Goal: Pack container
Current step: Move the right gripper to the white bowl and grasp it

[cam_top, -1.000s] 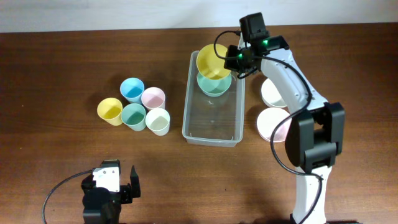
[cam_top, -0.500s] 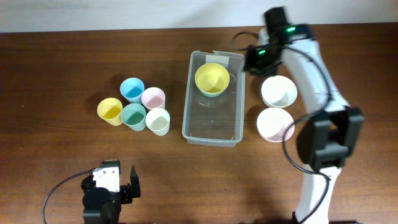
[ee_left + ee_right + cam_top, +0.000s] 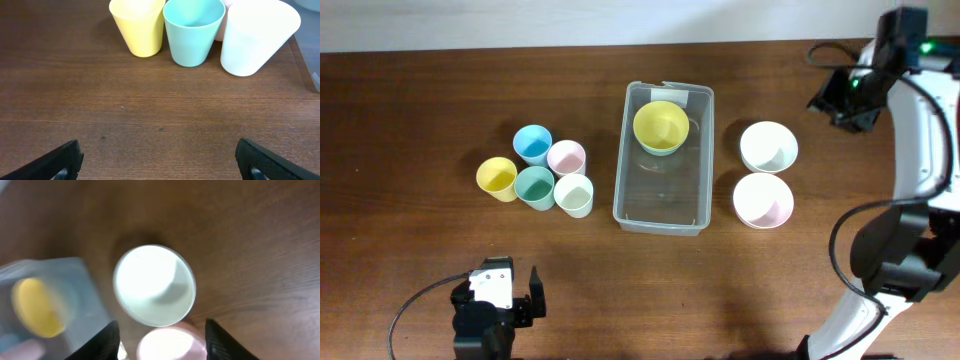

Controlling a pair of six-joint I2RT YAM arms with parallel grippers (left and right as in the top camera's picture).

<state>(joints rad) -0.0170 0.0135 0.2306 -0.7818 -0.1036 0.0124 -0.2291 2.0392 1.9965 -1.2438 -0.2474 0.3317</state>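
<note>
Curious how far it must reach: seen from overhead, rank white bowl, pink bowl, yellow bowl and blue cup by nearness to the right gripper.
From the right gripper:
1. white bowl, just outside the container
2. pink bowl, beside it, nearer the arm's base
3. yellow bowl, inside the container
4. blue cup, past the container, among the cups

The left gripper (image 3: 157,146) is held low, with its fingers spread wide. The right gripper (image 3: 161,324) is raised high, its fingers seemingly parted, though blurred.
</note>
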